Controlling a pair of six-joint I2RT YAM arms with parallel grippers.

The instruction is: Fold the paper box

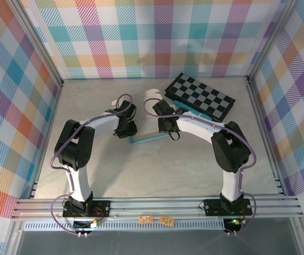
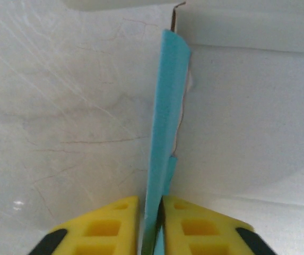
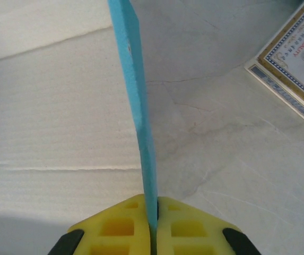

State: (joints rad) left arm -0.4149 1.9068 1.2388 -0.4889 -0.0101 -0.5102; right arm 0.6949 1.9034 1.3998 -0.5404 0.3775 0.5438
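Observation:
The paper box is held up on edge between the two arms at mid-table. In the top view its teal side [image 1: 147,139] runs along the bottom and a grey-white flap [image 1: 153,98] sticks out behind. My left gripper [image 2: 159,223] is shut on a thin teal panel [image 2: 166,122], with the grey-white inner side [image 2: 247,117] spreading to the right. My right gripper [image 3: 153,218] is shut on another teal edge [image 3: 137,101] that rises straight up from its fingers. In the top view the left gripper [image 1: 128,128] and the right gripper [image 1: 165,125] face each other closely.
A black-and-grey checkerboard [image 1: 200,96] lies at the back right, and the corner [image 3: 296,56] of a printed box is in the right wrist view. A slim teal object [image 1: 188,109] lies along its near edge. Plaid walls and metal posts enclose the table [image 1: 88,175].

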